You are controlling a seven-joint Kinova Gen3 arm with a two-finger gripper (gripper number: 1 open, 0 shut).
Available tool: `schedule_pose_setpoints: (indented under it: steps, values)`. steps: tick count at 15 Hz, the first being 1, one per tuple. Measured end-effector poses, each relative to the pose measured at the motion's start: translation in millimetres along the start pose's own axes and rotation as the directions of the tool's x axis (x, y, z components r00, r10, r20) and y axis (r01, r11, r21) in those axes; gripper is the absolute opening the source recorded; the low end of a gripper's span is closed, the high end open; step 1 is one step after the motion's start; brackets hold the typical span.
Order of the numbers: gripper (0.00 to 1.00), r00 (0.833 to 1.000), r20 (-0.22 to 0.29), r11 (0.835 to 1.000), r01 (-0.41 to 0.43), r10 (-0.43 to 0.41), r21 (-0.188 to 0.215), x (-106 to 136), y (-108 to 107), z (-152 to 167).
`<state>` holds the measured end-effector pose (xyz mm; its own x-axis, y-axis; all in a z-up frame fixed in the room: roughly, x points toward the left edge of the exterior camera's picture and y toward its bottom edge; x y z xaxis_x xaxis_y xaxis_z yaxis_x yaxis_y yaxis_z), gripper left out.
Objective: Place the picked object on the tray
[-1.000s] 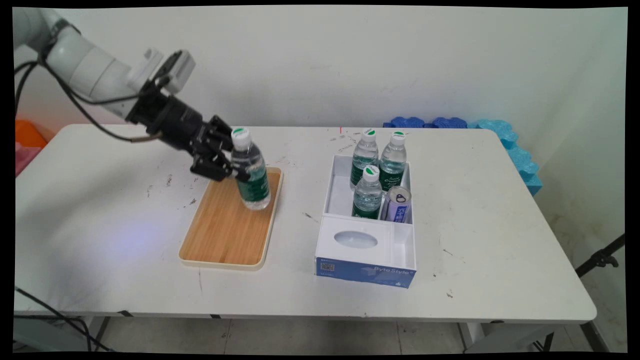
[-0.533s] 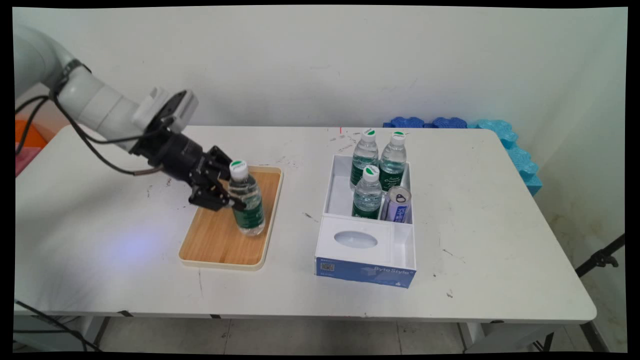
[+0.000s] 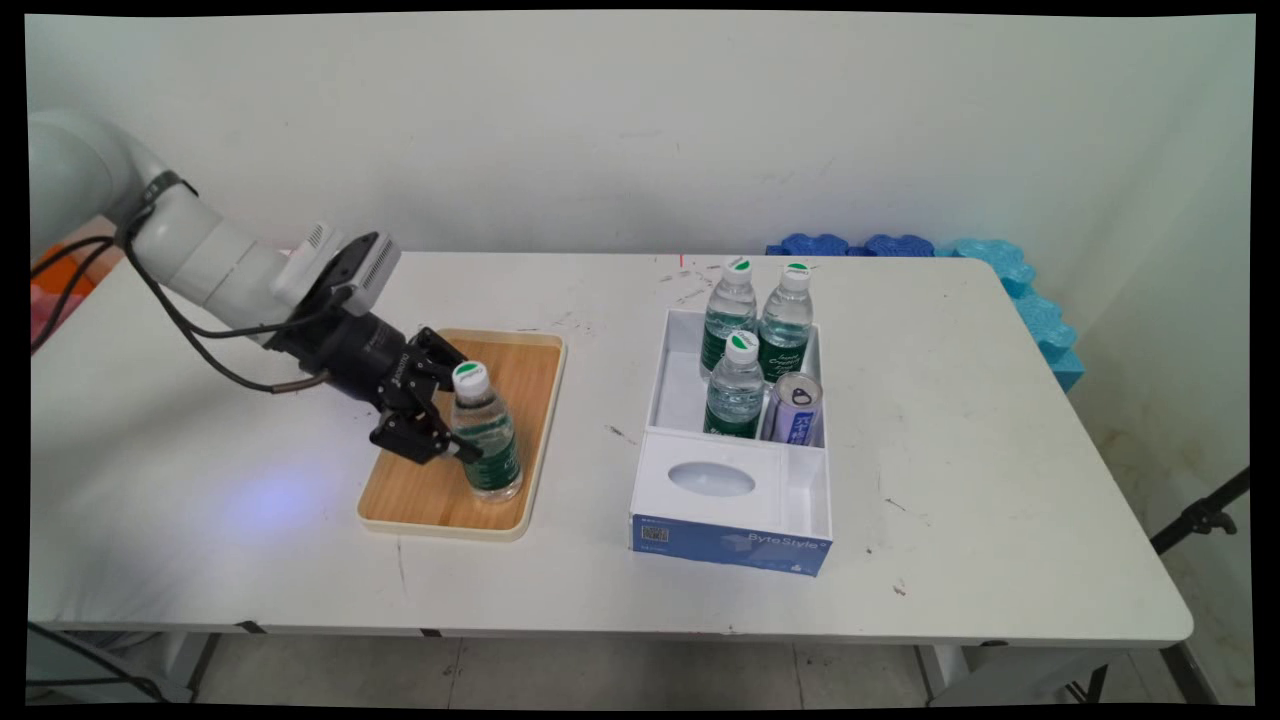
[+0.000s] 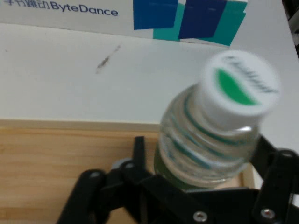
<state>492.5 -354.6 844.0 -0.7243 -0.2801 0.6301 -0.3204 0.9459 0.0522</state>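
White arm reaches in from the left, wrist angled down and to the right, black cables looping beneath it. The black gripper [image 3: 462, 440] [image 4: 205, 186] has its two fingers [image 3: 468, 452] clamped on a bottle [image 3: 486, 445] [image 4: 212, 135], one finger either side, just below its shoulder.

The main view looks down from above the near side of the table [image 3: 950, 420], across it to the wall [image 3: 640, 130] behind, taking in the whole top. The hand view sits on the hand, looking along the gripper [image 4: 205, 186] from very close. Both views share the bottle [image 3: 485, 435] [image 4: 210, 144], the tray [image 3: 440, 500] [image 4: 56, 149] and the box [image 3: 730, 545] [image 4: 140, 14].
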Motion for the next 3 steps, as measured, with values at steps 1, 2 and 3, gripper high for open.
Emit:
schedule_pose_setpoints:
  steps: [1,2,3]
  values:
    - [1.0,1.0,-0.001,1.0,0.0,0.0,0.0,-1.3,0.1,1.1]
    - [1.0,1.0,-0.003,1.0,-0.001,0.001,-0.001,-2.8,0.1,2.6]
    - [1.0,1.0,-0.006,1.0,-0.002,0.002,-0.001,-3.9,-0.1,3.9]
